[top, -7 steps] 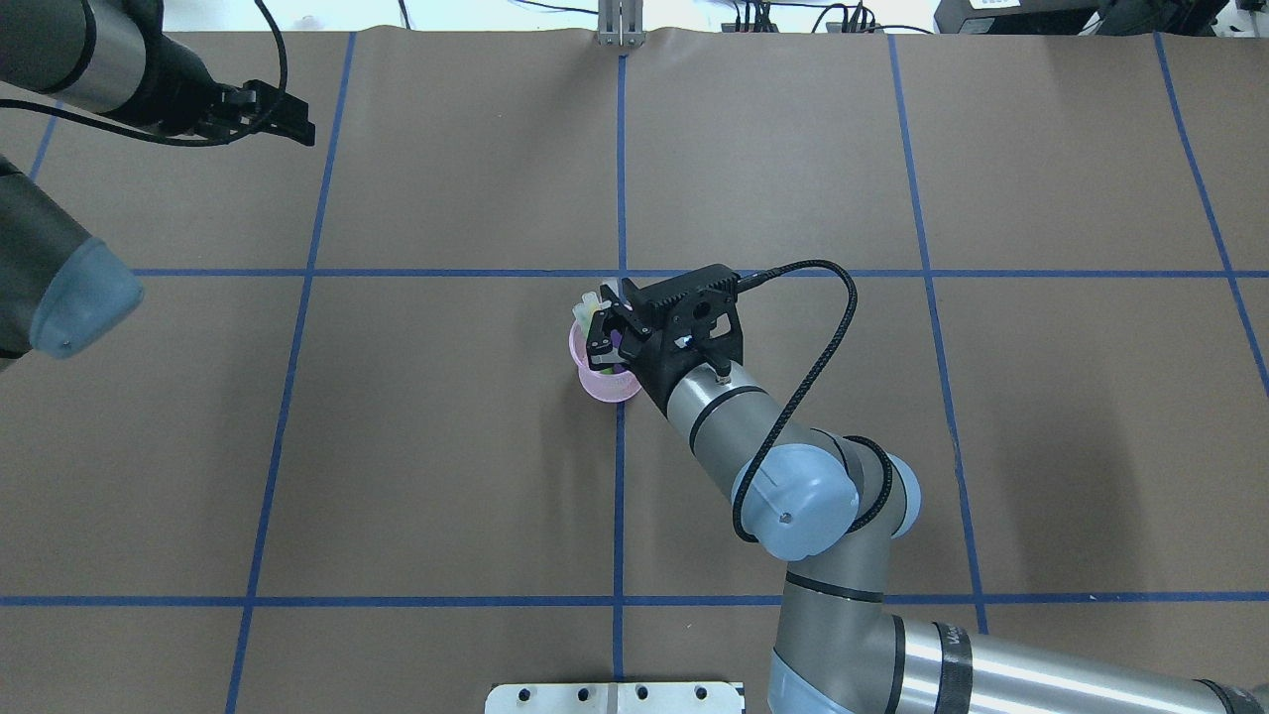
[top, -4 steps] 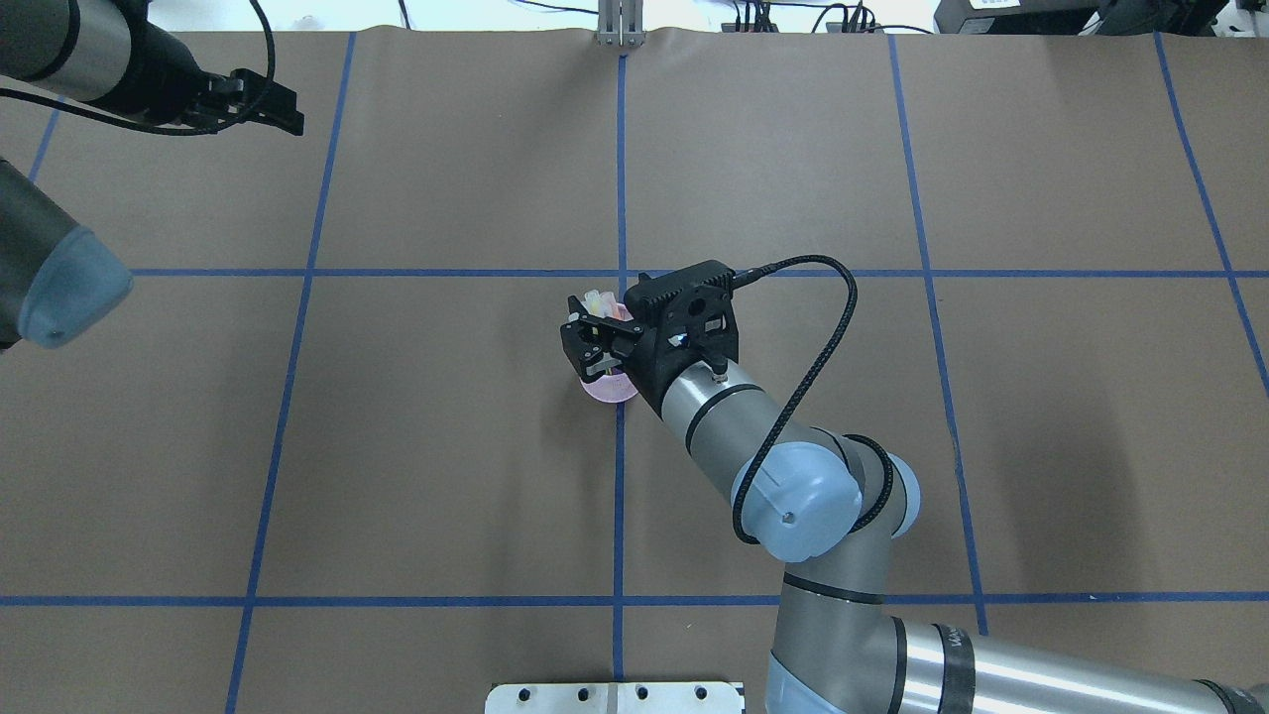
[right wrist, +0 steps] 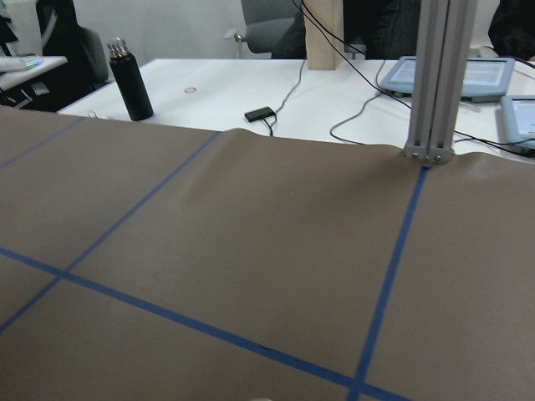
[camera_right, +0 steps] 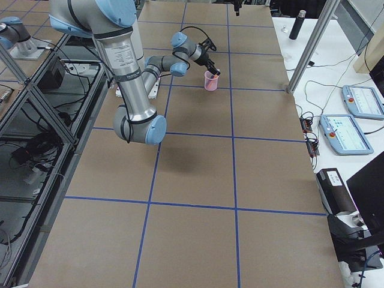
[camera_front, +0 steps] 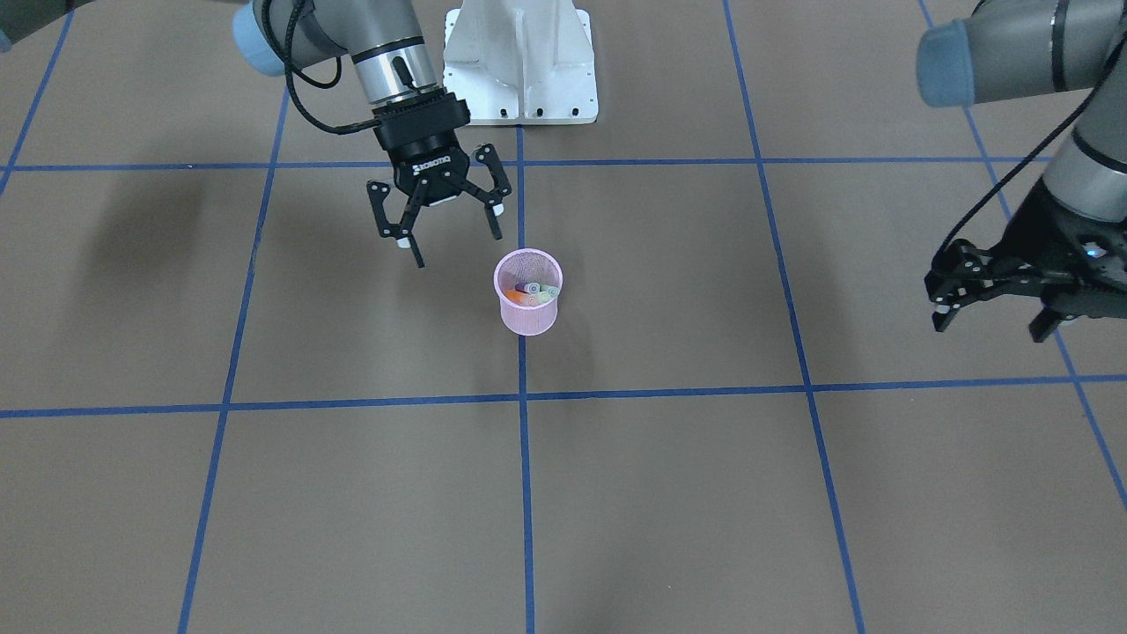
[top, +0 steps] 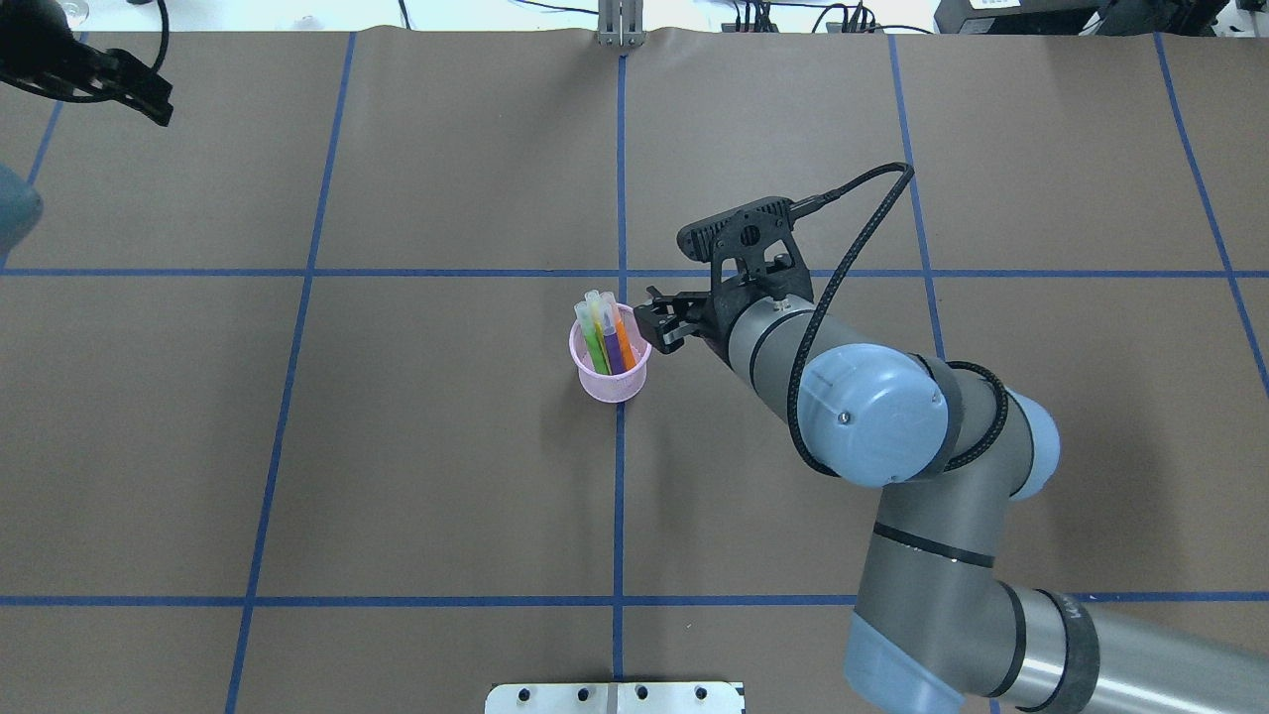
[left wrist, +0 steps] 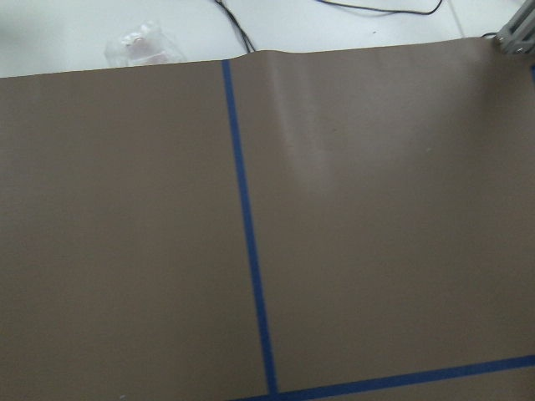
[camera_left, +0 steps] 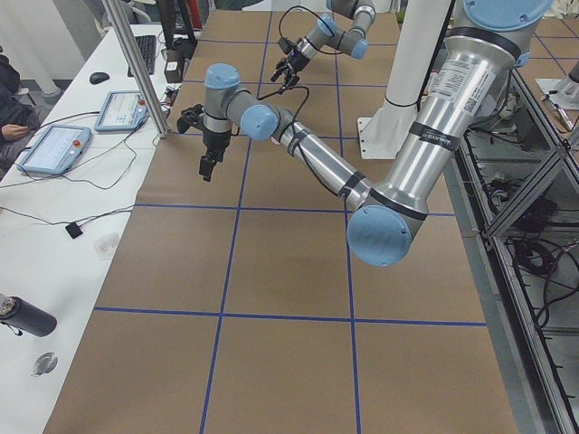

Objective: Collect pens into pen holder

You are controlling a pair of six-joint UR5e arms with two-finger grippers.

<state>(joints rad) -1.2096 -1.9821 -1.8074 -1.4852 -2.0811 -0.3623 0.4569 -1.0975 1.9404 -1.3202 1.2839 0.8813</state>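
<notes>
The pink mesh pen holder (top: 610, 385) stands upright near the table's middle, also seen in the front view as the pen holder (camera_front: 528, 319) and, small, in the right side view (camera_right: 210, 81). Inside it stand four pens: green (top: 592, 335), yellow, purple (top: 614, 347) and orange (top: 625, 339), pale caps up. My right gripper (camera_front: 453, 242) hangs open and empty above the table, just to the robot's right of the holder; overhead, the right gripper (top: 656, 327) sits beside the rim. My left gripper (camera_front: 990, 326) is open and empty far off at the table's left side, at the top-left corner overhead (top: 144, 97).
Blue tape lines (top: 619, 198) divide the brown paper table cover into squares. The white robot base (camera_front: 519, 62) stands behind the holder. A black bottle (right wrist: 131, 79) and control tablets (camera_left: 54, 149) lie on white side tables beyond the table's ends.
My right gripper has pulled back from directly over the holder to its right side, uncovering the four pens. My left gripper has drawn farther left toward the table's corner.
</notes>
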